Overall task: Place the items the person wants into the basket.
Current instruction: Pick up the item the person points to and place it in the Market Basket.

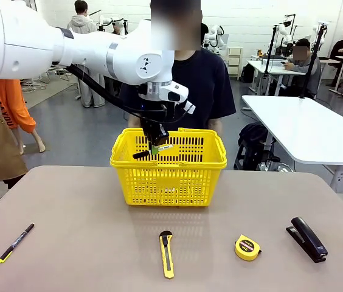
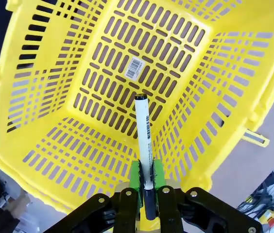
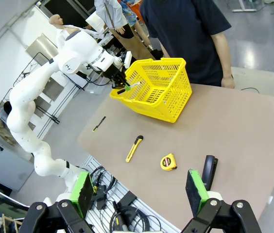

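Left wrist view looks straight down the marker, a white barrel with black ends. The left gripper has its green pads clamped on the white barrel next to the lower black end, so about half the length juts out on each side over the floor of the yellow basket.

From the front, the marker hangs crosswise at about rim height, just left of the basket's centre. That is where I judge the risk lies. A grip near the middle can still let the barrel pivot, and a free tip could catch the rim or the lattice wall as the arm lowers. Let go from this height, it may bounce or wedge its tip in a floor slot. A nudge from the arm could also slide the light basket toward the person standing just behind it.

The right gripper has its fingers wide apart and holds nothing.

Near the front edge of the matt brown table lie a pen, a utility knife, a tape measure and a stapler, all well apart. Beyond are a grey floor, white tables and white walls.
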Robot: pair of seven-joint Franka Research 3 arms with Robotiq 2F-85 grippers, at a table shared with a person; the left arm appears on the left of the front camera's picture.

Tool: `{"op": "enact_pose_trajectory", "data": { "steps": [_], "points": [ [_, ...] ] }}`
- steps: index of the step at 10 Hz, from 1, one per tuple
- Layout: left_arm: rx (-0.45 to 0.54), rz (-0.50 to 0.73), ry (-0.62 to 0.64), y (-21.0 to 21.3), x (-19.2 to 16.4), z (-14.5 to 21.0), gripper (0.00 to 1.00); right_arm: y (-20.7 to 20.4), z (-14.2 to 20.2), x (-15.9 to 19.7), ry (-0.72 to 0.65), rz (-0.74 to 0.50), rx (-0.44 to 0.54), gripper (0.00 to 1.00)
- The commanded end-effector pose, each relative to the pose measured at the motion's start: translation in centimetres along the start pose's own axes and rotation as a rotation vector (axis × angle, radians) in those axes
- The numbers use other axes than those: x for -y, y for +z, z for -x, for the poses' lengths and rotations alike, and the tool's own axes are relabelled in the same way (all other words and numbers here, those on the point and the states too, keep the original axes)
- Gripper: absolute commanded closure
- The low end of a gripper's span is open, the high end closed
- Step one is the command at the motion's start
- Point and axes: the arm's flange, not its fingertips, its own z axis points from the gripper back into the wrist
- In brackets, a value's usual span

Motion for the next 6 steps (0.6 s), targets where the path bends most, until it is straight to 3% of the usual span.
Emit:
{"op": "enact_pose_trajectory", "data": {
  "steps": [1,6],
  "points": [
    [-0.021,0.010,-0.020,-0.4,-1.5,-0.5,0.88,0.0,-0.2,0.0,0.012,-0.021,0.017,0.00],
    [-0.045,0.010,-0.049,-1.8,-2.3,-0.9,0.88,0.0,-0.2,0.0,0.012,-0.021,0.017,0.00]
  ]
}}
